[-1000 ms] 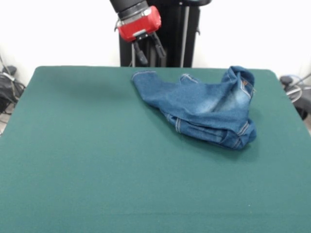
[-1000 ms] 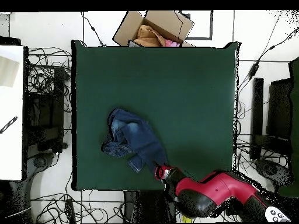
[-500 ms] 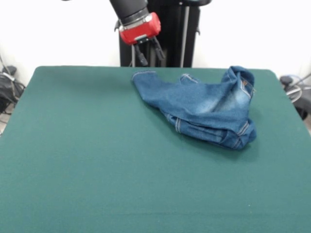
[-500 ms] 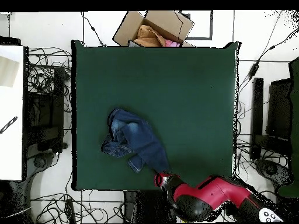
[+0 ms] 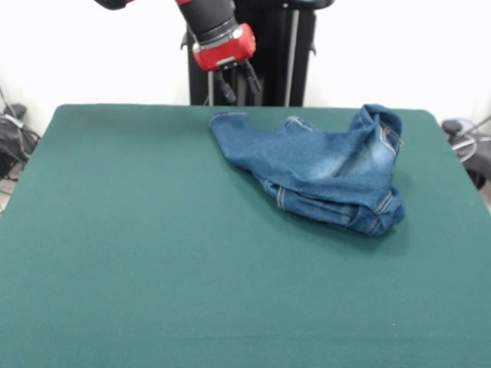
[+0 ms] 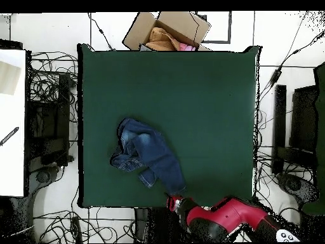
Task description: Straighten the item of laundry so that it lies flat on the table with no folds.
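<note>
The blue denim jeans (image 5: 322,165) lie crumpled on the green table (image 5: 153,253), towards its far right. One leg stretches left to a hem near the far edge, and the waist is bunched and folded at the right. My gripper (image 5: 239,86) hangs open and empty above the table's far edge, just above and behind that hem, not touching it. In the overhead view the jeans (image 6: 149,152) lie at the lower left of the table (image 6: 203,108). There the gripper (image 6: 170,202) is at the bottom edge, just past the leg's end.
The black pedestal (image 5: 276,54) stands behind the far edge. An open cardboard box (image 6: 168,32) holding clothes sits beyond the table's top edge. Cables lie on the floor on both sides, and a white surface (image 6: 11,121) stands at the left.
My gripper has lowered and drawn back from the jeans' hem towards the pedestal, off the table's edge. The jeans have not moved.
</note>
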Controlling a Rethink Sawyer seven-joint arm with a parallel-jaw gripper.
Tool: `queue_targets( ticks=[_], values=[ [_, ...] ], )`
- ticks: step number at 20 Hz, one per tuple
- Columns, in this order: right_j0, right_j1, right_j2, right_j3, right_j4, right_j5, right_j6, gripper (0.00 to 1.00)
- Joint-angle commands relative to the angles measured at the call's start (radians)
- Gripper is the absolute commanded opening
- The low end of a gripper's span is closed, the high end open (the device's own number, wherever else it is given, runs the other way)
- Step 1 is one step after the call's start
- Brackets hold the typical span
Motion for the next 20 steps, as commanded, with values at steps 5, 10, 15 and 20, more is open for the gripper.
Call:
queue_targets(
  ticks=[5,10,15,20],
  values=[
    [0.015,0.084,-0.119,-0.105,-0.103,0.025,-0.18,1.0],
    [-0.004,0.099,-0.135,-0.12,-0.099,0.029,-0.213,1.0],
    [-0.025,0.121,-0.149,-0.153,-0.102,0.038,-0.261,1.0],
    [0.07,0.055,-0.186,-0.158,-0.201,0.006,-0.133,1.0]
  ],
)
